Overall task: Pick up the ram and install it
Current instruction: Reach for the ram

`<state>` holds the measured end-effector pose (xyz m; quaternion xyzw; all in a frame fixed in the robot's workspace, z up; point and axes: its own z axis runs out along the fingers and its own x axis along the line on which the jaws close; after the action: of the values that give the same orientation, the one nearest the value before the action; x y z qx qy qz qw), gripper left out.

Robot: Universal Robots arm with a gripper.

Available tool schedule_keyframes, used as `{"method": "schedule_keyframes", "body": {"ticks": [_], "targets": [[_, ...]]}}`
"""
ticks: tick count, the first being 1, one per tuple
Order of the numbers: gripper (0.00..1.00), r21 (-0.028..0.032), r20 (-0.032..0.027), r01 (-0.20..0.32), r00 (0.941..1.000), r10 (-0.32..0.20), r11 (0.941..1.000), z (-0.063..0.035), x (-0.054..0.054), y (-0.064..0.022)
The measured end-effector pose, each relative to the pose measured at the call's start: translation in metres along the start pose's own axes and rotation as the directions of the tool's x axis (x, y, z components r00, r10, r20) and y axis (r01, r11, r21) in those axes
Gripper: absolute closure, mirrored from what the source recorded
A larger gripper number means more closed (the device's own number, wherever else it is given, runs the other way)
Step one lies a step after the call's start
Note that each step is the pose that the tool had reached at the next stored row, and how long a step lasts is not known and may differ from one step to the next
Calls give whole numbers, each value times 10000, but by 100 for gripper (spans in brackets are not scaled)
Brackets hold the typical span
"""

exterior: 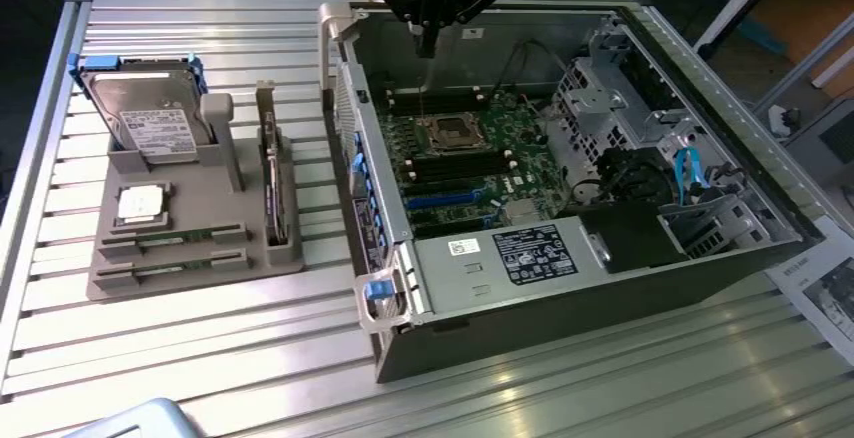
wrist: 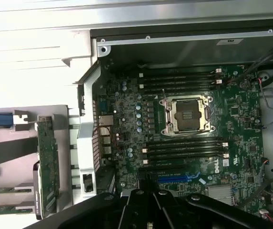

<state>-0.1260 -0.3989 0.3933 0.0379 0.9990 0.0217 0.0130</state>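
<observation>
Exterior view first: the gripper [exterior: 427,50] hangs over the open computer case [exterior: 601,303], above the far edge of the green motherboard [exterior: 501,153], its black jaws clenched together on nothing. The ram [exterior: 174,237] lies well apart from it, at about half past seven on that view's clock face. It stands on edge in a slot of the grey plastic holder [exterior: 200,208], which sits on the ribbed metal table [exterior: 200,358]. A twin stick [exterior: 168,269] sits just beside the ram at six o'clock. The ram is a thin, flat green strip. Its long axis runs nearly nine to three, roughly in line with the narrow black memory slots [exterior: 461,165] beside the square silver socket [exterior: 447,135]. The case's pale sheet-metal wall [exterior: 354,148] stands between jaws and holder.
</observation>
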Motion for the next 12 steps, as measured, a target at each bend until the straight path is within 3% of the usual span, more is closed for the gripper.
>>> {"method": "schedule_keyframes", "body": {"ticks": [6,12], "targets": [[90,0,0,1,10000,-1,10000,-3,191,-14],[90,-2,2,-1,10000,1,10000,-9,462,-35]]}}
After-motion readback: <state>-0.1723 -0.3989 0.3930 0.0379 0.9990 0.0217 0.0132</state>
